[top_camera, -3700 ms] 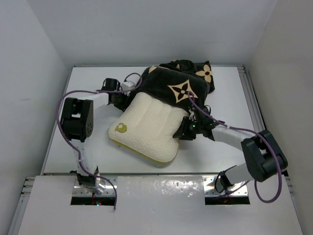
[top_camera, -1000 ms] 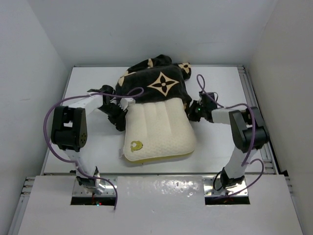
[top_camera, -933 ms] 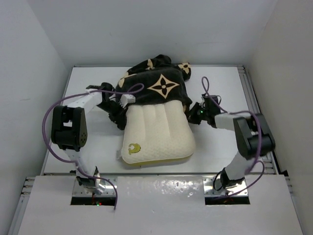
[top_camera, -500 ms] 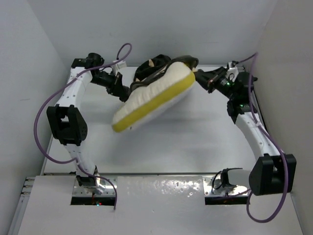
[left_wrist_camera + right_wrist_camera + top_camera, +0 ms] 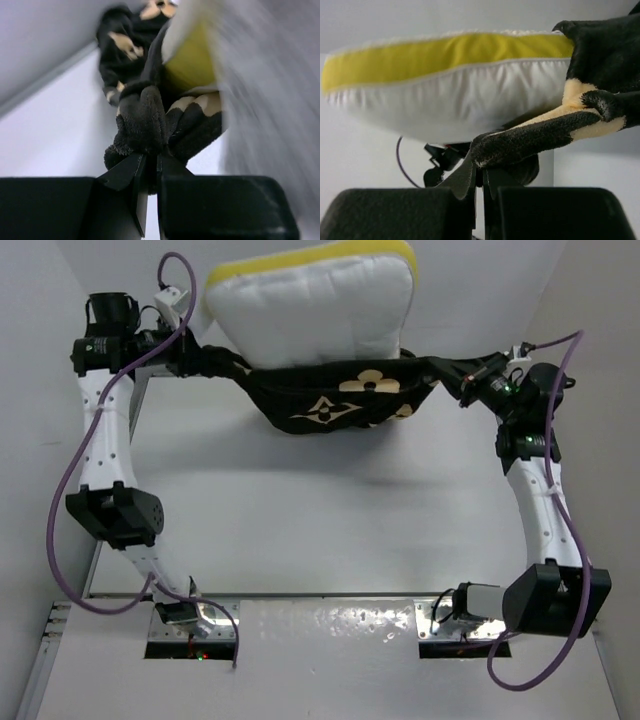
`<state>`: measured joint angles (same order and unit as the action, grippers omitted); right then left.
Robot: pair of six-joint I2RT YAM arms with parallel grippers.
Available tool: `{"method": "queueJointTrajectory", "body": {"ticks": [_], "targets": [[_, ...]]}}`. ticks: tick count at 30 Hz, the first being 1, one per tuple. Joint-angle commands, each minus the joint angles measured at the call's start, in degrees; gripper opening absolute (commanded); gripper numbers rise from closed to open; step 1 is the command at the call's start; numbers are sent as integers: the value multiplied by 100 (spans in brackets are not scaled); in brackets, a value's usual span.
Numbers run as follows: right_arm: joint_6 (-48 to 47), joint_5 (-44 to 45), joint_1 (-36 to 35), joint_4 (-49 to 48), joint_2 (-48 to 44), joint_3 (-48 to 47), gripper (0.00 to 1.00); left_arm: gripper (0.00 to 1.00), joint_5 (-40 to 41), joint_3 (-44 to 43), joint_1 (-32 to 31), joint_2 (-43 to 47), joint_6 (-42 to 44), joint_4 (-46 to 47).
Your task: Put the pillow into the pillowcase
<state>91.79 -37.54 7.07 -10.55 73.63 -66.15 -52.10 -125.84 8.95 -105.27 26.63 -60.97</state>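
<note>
Two pinches carry everything: the left tool (image 5: 150, 167) and right tool (image 5: 479, 176) are clenched on opposite edges of the pillowcase (image 5: 340, 405), slung high above the table (image 5: 300, 530). The pillow (image 5: 310, 305) stands mostly out of it, seemingly barely seated; it could topple out, or fabric could slip.

This is a robotics lab test cell, not a lived-in room. A white table (image 5: 330, 530) is boxed in by plain white walls (image 5: 40, 540) at its left, far and right edges. Two white-and-black robot arms, the left arm (image 5: 97, 440) and the right arm (image 5: 540, 505), are bolted to a shiny metal plate (image 5: 330, 630) along the table's near edge. Loose purple cables (image 5: 62, 485) run along both arms. Cameras on the wrists look out over black finger blocks.
</note>
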Motion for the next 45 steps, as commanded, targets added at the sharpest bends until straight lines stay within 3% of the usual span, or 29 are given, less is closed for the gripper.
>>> {"method": "queueJointTrajectory", "body": {"ticks": [1, 6, 10, 17, 25, 30, 35, 39, 41, 43, 44, 45], "targets": [[-257, 71, 145, -299, -454, -275, 0, 0, 191, 69, 89, 780, -440, 1070], [-1942, 238, 128, 1028, -577, -952, 0, 0, 357, 226, 10, 868, -509, 1175], [-2130, 300, 163, 1213, -841, -724, 0, 0, 437, 192, 36, 894, -852, 1464], [-2894, 361, 163, 1740, -841, -1286, 0, 0, 595, -239, 186, 938, -1266, 1992], [-2455, 606, -135, 1582, -1227, 250, 0, 0, 859, 446, -86, 1096, -1231, 1817], [-2509, 941, -197, 1873, -1456, 566, 0, 0, 1061, 1032, -305, 1106, -1336, 1817], [-2313, 1441, -854, 1503, -887, 1060, 0, 0, 1983, 2237, -754, 607, -1397, 2448], [-2631, 2039, -1154, 1582, 369, 370, 1, 0, 2519, 1828, -834, -351, -1678, 2722], [-2762, 2075, -1208, 1686, 1353, -411, 24, 5, 2608, 1346, -834, -947, -2038, 2774], [-3208, 2110, -1234, 2055, 2065, -1142, 37, 19, 2512, 1150, -790, -1257, -2354, 3037], [-3411, 2424, -1208, 2657, 2782, -1972, 52, 29, 2494, 1123, -737, -1459, -2399, 3369], [-3578, 2575, -1165, 2933, 3102, -2320, 56, 35, 2529, 1141, -728, -1539, -2443, 3538]]}}
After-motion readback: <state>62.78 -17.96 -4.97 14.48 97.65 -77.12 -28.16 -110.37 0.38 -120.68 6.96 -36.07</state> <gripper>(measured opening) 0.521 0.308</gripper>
